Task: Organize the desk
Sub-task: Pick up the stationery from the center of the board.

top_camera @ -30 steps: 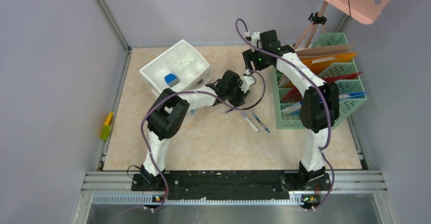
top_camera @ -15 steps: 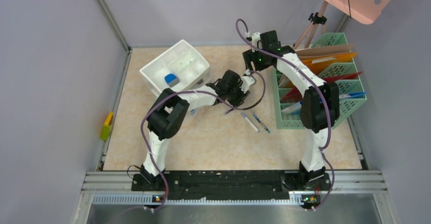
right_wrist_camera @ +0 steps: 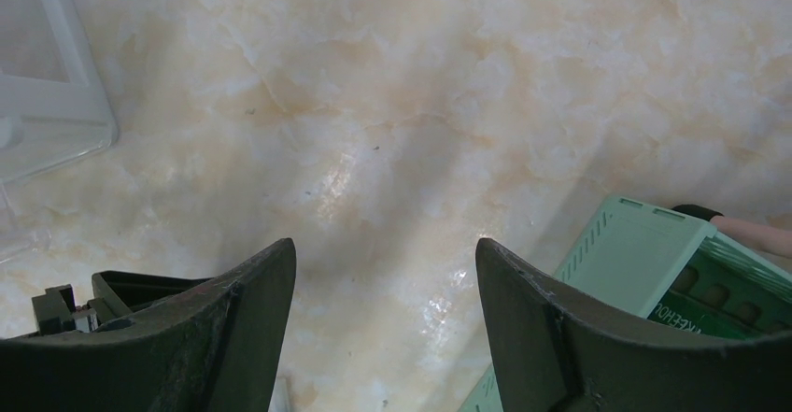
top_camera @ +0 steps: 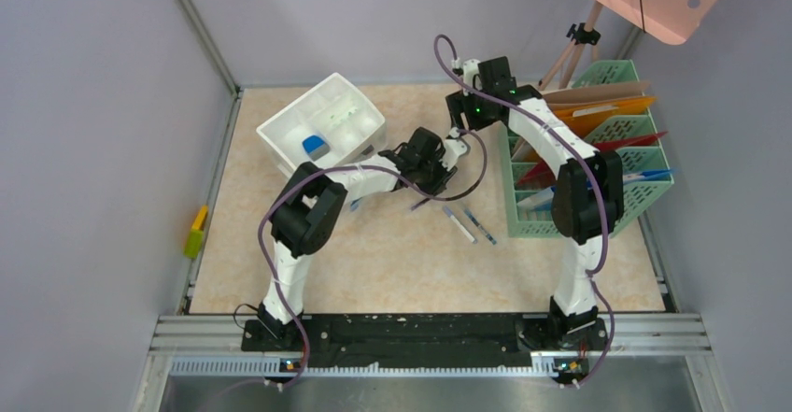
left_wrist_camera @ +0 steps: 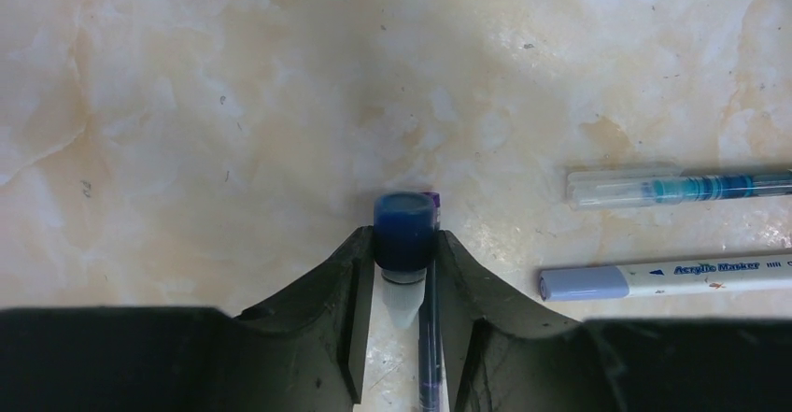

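Left wrist view has the left jaws pinching a blue-capped marker (left_wrist_camera: 404,234) by its cap end, one pad on each side, the pale barrel running back between them. A thin dark pen (left_wrist_camera: 428,337) lies alongside it in the same gap; whether it is caught in the grip or just lying on the surface below I cannot tell. Off to the right of the jaws, apart from them, a clear pen (left_wrist_camera: 672,188) and a white marker (left_wrist_camera: 672,277) lie side by side on the surface (top_camera: 392,262), which fills the grey-walled cell ahead of the arm bases. From the top view this all sits near the middle of the surface, with the two loose pens (top_camera: 467,224) between the left arm and the green rack (top_camera: 598,150) at the right edge. A white tray (top_camera: 322,127) stands at the far left corner, a blue thing (top_camera: 316,147) in one compartment. The right jaws are spread wide with nothing between them, hanging over bare surface toward the far edge, between the tray and the rack corner (right_wrist_camera: 644,253). The step in hand looks like gathering pens, starting with this marker. The next move probably calls for a straight lift clear of the surface, a check that the dark pen is not dragged along, then a carry to a tray compartment, leaving the other pens for later passes.
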Robot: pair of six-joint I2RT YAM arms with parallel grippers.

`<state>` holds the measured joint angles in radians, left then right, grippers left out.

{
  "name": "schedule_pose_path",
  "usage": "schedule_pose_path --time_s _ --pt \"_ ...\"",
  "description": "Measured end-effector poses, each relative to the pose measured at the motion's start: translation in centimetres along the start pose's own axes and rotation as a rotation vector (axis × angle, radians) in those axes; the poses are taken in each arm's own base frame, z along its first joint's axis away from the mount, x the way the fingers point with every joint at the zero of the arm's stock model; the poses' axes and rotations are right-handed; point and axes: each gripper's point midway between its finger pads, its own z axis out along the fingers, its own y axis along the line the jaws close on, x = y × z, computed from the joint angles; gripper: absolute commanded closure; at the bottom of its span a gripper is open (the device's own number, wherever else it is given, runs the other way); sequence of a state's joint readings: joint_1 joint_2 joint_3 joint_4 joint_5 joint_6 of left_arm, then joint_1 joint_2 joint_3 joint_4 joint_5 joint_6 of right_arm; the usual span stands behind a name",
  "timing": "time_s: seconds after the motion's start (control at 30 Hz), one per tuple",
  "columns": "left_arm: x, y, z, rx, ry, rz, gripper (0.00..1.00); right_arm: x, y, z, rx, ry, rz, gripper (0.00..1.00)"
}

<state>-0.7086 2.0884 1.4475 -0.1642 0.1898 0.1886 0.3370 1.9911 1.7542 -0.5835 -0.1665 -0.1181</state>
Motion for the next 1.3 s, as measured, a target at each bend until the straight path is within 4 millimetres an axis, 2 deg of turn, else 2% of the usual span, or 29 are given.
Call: schedule_pose_path --time_s 0.3,0.63,0.8,0.9,1.0,1.13,1.3 --pt "-0.3 0.0 0.1 0.011 0.011 -0.008 0.78 -0.3 -0.4 0.0 0.007 -0.014 0.003 0.30" --pt "-0.2 -0.8 -0.3 0.065 0.025 -0.032 0.78 -0.3 -0.4 0.0 0.007 -0.013 0.003 0.30" --pt "-0.6 -1.8 -1.6 0.110 0.028 -0.053 0.77 -0.3 -0.2 0.0 -0.006 -0.012 0.005 0.30" --pt "-2.7 -1.9 -3.6 0.124 -0.013 -0.051 0.77 0.5 0.0 -0.1 -0.010 0.017 0.006 0.30" --pt "-5.7 -2.1 -6.6 0.133 -0.077 -0.031 0.77 0.8 0.0 -0.2 -0.012 0.032 0.007 0.30" --pt "-9.2 -2.3 -11.8 0.119 -0.165 0.013 0.77 1.2 0.1 -0.2 -0.013 0.045 0.008 0.30" --pt "-11.2 -1.3 -18.2 -0.002 -0.221 0.055 0.76 1.4 0.1 -0.3 -0.014 0.054 0.007 0.30"
